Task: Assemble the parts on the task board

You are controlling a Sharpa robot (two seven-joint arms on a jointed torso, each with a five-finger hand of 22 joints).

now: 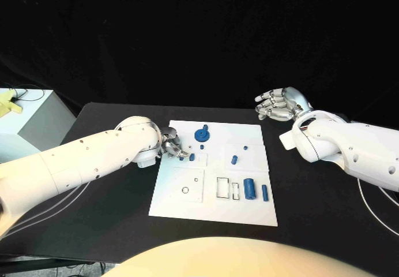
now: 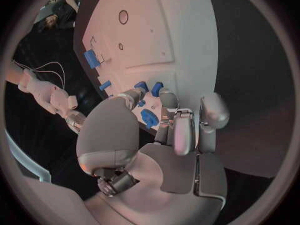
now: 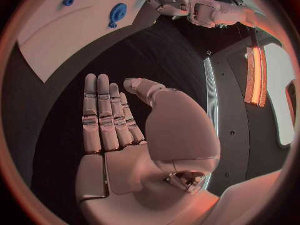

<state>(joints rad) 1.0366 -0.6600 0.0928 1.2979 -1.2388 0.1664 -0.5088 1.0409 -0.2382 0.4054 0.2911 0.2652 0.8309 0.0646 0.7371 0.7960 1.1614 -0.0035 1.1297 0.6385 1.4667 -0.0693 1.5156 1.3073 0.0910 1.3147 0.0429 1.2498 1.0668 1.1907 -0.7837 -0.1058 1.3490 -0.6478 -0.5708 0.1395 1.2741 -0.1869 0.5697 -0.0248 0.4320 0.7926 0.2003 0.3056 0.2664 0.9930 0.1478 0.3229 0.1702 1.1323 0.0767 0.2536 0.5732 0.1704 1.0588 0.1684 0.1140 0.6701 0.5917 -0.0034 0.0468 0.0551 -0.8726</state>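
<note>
At the left edge of the task board (image 1: pixel 249 213) you see the left hand (image 1: pixel 172 145) reaching in over the white plate, its fingers bunched by a small blue part (image 1: pixel 192 156). From the left wrist view the fingertips (image 2: pixel 164 96) seem to sit right against a blue piece, but they do not pinch it, and you cannot tell whether they touch it. The right hand (image 1: pixel 279 104) hovers beyond the board's far right corner, over the black table (image 1: pixel 324 202), fingers straight, side by side and holding nothing. On the board you find a round blue gear-like part (image 1: pixel 202 135) near the far edge, and blue cylinders (image 1: pixel 249 188) lying near the right edge.
</note>
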